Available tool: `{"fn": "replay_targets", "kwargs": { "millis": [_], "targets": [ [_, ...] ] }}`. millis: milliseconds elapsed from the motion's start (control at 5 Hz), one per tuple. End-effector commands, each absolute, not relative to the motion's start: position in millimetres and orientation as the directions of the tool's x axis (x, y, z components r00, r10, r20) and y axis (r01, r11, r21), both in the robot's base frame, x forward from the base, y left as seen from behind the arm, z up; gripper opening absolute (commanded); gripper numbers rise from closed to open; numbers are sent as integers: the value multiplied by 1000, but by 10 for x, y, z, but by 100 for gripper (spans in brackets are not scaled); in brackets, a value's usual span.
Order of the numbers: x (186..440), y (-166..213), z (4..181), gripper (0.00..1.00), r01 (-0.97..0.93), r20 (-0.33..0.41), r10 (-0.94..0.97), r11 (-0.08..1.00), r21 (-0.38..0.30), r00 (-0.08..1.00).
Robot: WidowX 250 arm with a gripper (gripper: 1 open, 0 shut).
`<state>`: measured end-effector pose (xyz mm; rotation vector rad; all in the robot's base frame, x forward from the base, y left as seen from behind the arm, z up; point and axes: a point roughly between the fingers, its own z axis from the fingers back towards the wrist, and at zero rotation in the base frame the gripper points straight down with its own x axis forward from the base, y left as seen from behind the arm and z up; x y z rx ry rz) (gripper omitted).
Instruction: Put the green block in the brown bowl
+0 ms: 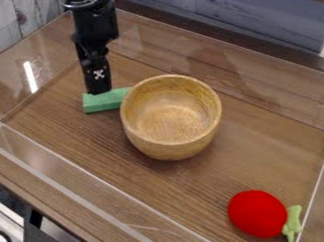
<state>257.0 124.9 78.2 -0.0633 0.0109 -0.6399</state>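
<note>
The green block (106, 99) lies flat on the wooden table, just left of the brown bowl (172, 116) and close to its rim. My gripper (96, 87) hangs straight down over the block's left end, its black fingers (92, 77) low above or at the block. The jaws look spread, though the finger bodies hide the gap, and nothing is lifted. The bowl stands empty in the middle of the table.
A red round object (257, 213) with a green tip sits at the front right. Clear plastic walls (73, 176) ring the table on all sides. Open wood lies behind and to the right of the bowl.
</note>
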Motion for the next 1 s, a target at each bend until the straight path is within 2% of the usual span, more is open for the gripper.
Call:
{"fn": "replay_targets", "kwargs": {
  "millis": [0,200,600,800],
  "targets": [
    [2573,1297,857,100,660,39,-659,751,-28,751],
    [2507,1269,804,100,718,47,-716,695,-38,696],
    [2585,1270,632,100,782,59,-780,622,-41,623],
    [2625,1214,580,100,769,68,-767,637,-41,639]
  ]
}}
